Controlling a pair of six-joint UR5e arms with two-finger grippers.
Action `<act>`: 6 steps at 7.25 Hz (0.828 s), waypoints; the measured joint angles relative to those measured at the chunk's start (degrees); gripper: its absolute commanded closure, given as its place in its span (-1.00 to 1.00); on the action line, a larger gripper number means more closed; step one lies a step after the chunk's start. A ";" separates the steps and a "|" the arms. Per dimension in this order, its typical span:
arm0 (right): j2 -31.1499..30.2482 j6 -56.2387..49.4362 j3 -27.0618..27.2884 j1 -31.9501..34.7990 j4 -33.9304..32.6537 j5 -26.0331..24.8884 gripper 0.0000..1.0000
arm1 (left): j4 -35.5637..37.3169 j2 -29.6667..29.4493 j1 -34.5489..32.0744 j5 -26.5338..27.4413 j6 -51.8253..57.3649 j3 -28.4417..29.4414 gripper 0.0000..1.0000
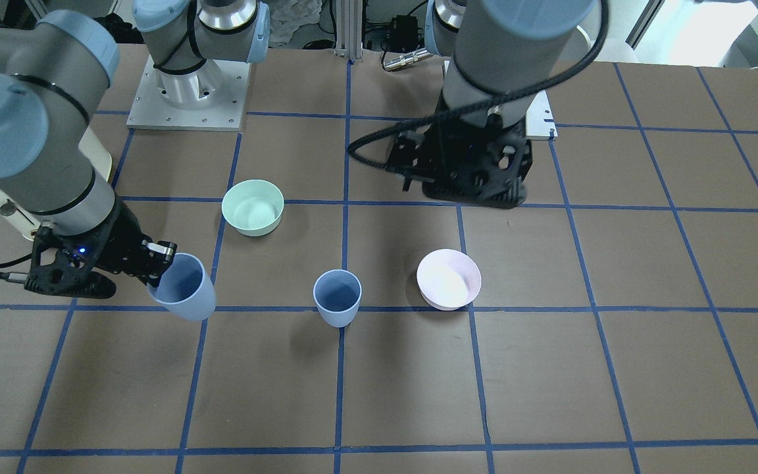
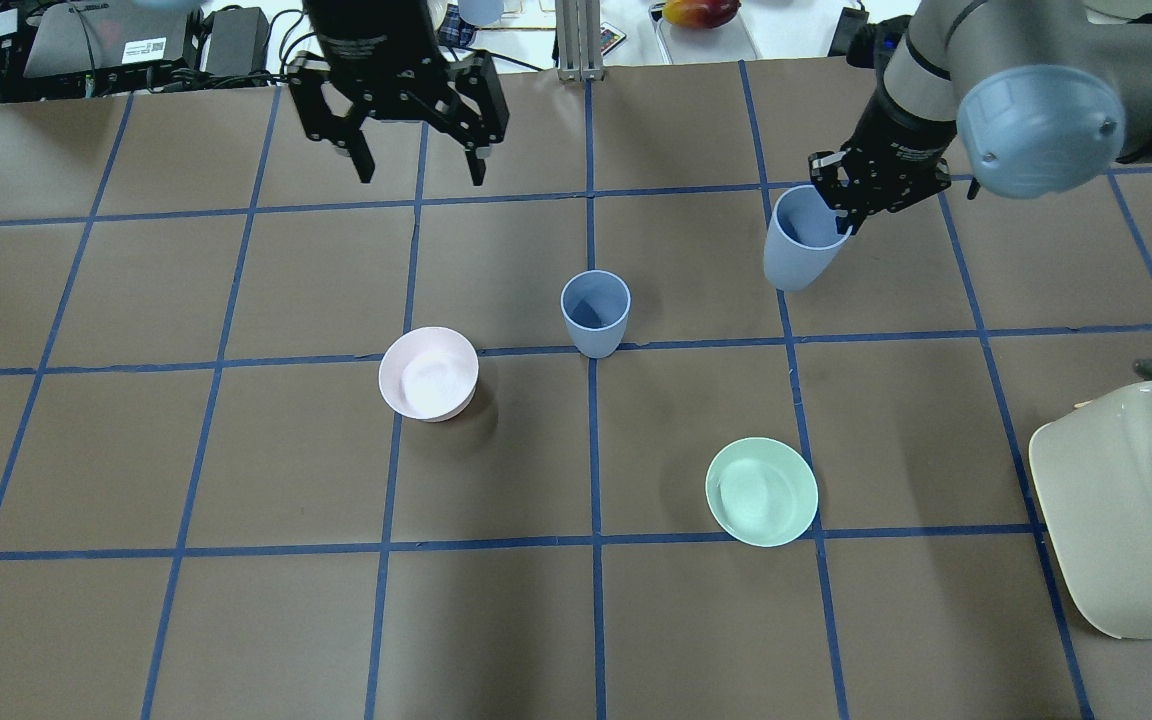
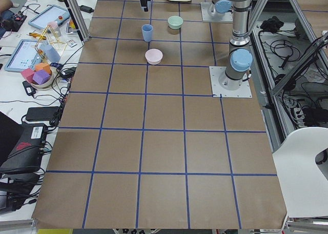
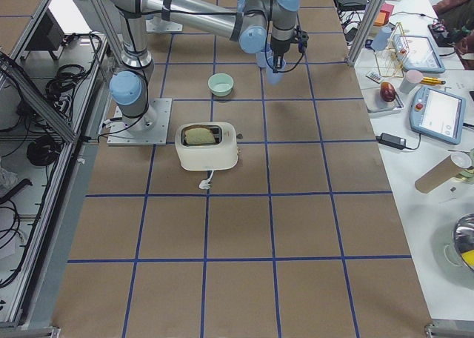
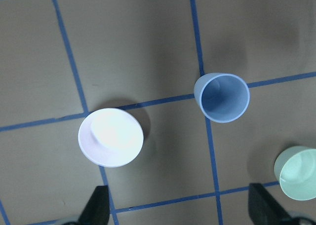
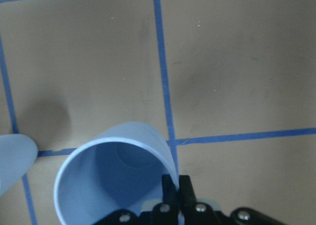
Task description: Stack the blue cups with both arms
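One blue cup [image 2: 595, 313] stands upright on the table's middle; it also shows in the front view [image 1: 337, 297] and the left wrist view [image 5: 222, 97]. My right gripper [image 2: 836, 212] is shut on the rim of the other blue cup [image 2: 801, 245] and holds it tilted above the table, to the right of the standing cup. The front view shows this cup [image 1: 185, 289] and gripper [image 1: 163, 258]. In the right wrist view the fingers [image 6: 178, 188] pinch the cup's wall [image 6: 113, 180]. My left gripper [image 2: 418, 150] is open and empty, high over the far side.
A pale pink bowl [image 2: 428, 372] sits left of the standing cup and a mint-green bowl [image 2: 762, 491] sits nearer the robot on the right. A cream toaster [image 2: 1126, 510] stands at the right edge.
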 measured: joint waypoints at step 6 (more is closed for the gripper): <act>0.19 25.18 -4.58 15.18 1.28 0.46 1.00 | 31.62 11.33 6.15 2.91 4.49 -22.57 -1.00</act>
